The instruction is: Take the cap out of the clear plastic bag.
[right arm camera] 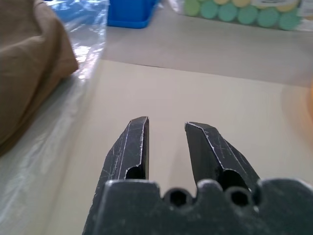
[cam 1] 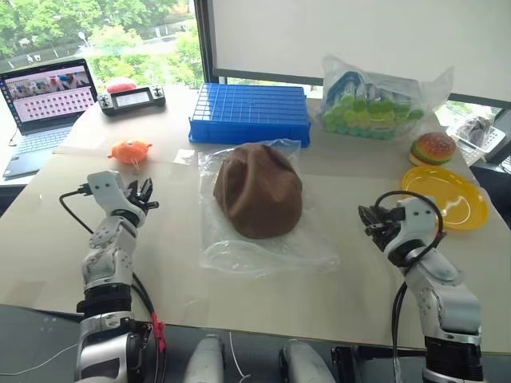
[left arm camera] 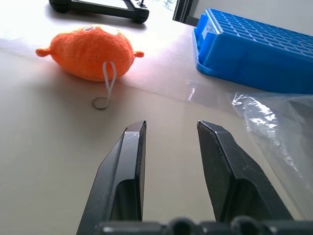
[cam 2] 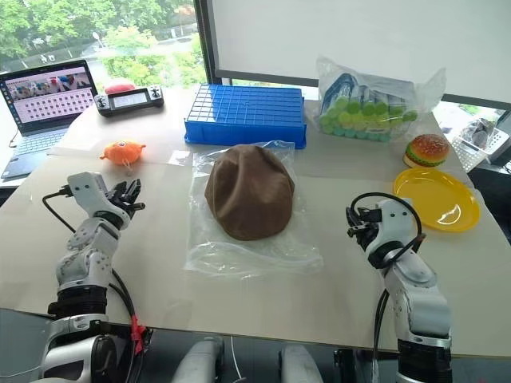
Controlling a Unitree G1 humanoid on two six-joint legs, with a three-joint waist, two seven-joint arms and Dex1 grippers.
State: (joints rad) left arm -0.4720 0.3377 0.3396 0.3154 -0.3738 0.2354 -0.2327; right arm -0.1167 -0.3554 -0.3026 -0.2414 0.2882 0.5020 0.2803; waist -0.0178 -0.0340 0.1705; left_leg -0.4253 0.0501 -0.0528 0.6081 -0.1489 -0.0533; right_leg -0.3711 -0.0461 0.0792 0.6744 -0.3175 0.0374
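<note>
I see the soft brown fabric cap (cam 1: 258, 190) on top of the crinkly clear plastic bag (cam 1: 263, 251), mid-bench (cam 1: 351, 287). My left gripper (left arm camera: 168, 132) and right gripper (right arm camera: 166, 127) are spread, empty, flanking it over bare surface.

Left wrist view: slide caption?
Open left tool over bare table, orange plush toy ahead, plastic bag beside.

Both arms reach forward and spread apart, the left gripper (left arm camera: 168, 129) and the right gripper (right arm camera: 166, 125) each pointing about level and ahead, their black fingers parted with a clear gap between them and nothing held, each hovering just above the counter (cam 1: 351, 275).
</note>
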